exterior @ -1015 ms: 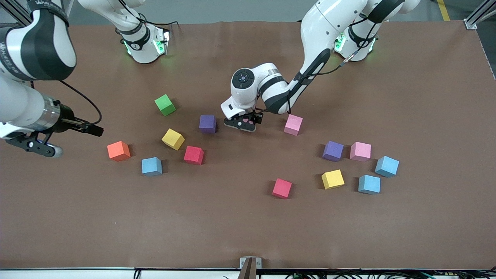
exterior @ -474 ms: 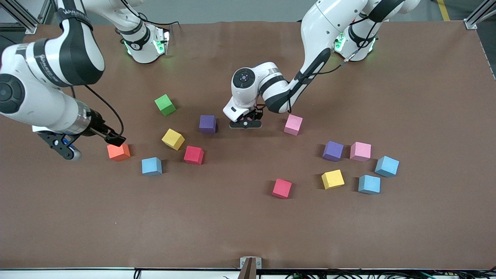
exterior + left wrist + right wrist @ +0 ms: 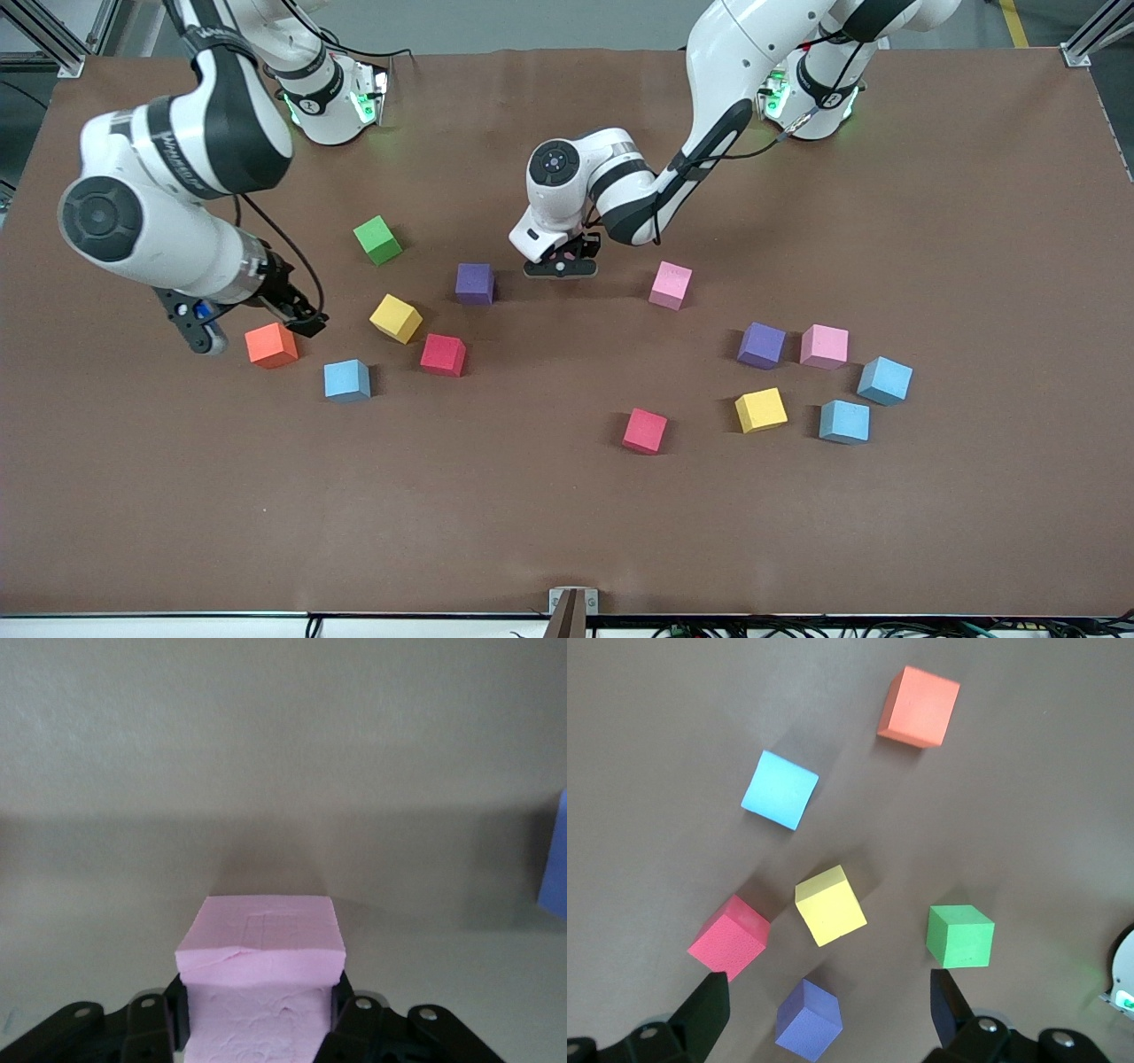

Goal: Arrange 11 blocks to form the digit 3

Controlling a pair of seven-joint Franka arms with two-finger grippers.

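Observation:
My left gripper [image 3: 560,266] is shut on a pink block [image 3: 260,943], low over the table between a purple block [image 3: 475,283] and another pink block [image 3: 671,285]. My right gripper [image 3: 257,330] hangs open over the orange block [image 3: 271,345]. Close by lie a yellow block [image 3: 396,318], a red block [image 3: 443,354] and a blue block [image 3: 346,380]. Toward the left arm's end lie purple [image 3: 761,345], pink [image 3: 824,346], yellow [image 3: 760,409], red [image 3: 644,431] and two blue blocks [image 3: 884,380] [image 3: 843,422]. The blocks lie scattered, and no digit 3 shows.
A green cube [image 3: 376,239] sits farther from the front camera than the yellow block near the right gripper. The brown table [image 3: 532,514] has a wide bare strip along its near edge.
The left gripper closed on the pink block and shifted slightly toward the bases. The right arm swung in from the table's end to over the orange block.

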